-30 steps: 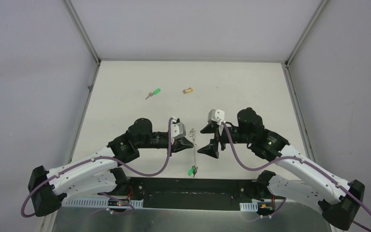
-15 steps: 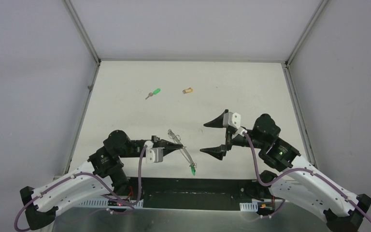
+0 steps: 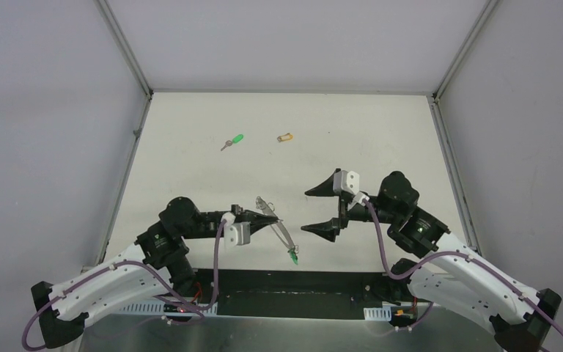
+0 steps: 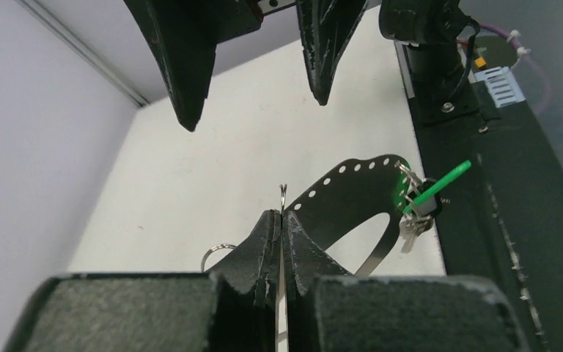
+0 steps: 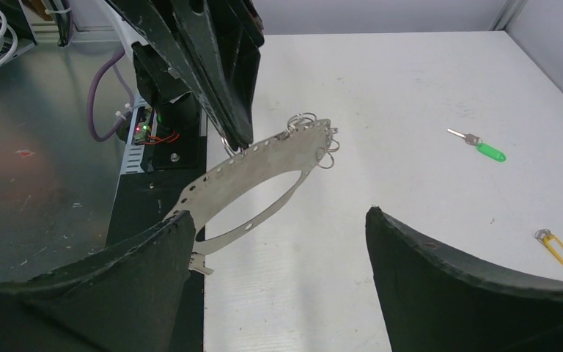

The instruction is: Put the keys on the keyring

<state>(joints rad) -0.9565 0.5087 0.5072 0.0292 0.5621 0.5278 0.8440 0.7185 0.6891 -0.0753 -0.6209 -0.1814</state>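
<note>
Two keys lie loose on the bench (image 3: 381,132), both well beyond the keyring (image 5: 278,158) on its side away from the arm bases. The green key (image 3: 234,140) lies beyond and a little to the left of the keyring. The yellow-tan key (image 3: 285,137) lies almost straight beyond it. The two keys are apart from each other.

The keyring shows in the wrist views as a thin grey metal band punched with a row of holes and bent into a long loop. It is held off the bench, tilted. The left end effector (image 3: 267,220) is closed on the keyring, its fingers pinching the band's thin edge near the middle of its length. A green tag (image 4: 443,180) and a small metal piece dangle from the keyring's end nearest the arm bases. A few small split rings (image 5: 324,147) hang at the other end.

The right end effector (image 3: 307,210) hangs just to the right of the keyring, not touching it. Its fingers are spread wide and hold nothing, and its gap faces the keyring's flat side.
</note>
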